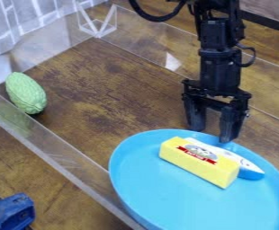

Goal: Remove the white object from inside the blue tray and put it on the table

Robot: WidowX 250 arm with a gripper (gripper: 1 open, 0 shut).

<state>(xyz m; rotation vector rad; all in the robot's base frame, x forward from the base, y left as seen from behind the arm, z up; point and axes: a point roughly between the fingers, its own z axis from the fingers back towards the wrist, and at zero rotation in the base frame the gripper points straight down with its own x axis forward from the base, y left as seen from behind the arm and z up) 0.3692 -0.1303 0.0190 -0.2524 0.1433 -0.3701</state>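
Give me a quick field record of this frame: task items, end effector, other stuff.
target: small white tapered plastic piece with pale blue tip, lying in the tray against the block's far side
container: large round bright blue plastic tray, on the table
tray contents, other: yellow rectangular block with red-white label
surface: dark brown wood-grain table
end effector: open, pointing down over the tray's far rim, holding nothing
off-tray: green ridged oval object, left, on the tray's side of the clear panel
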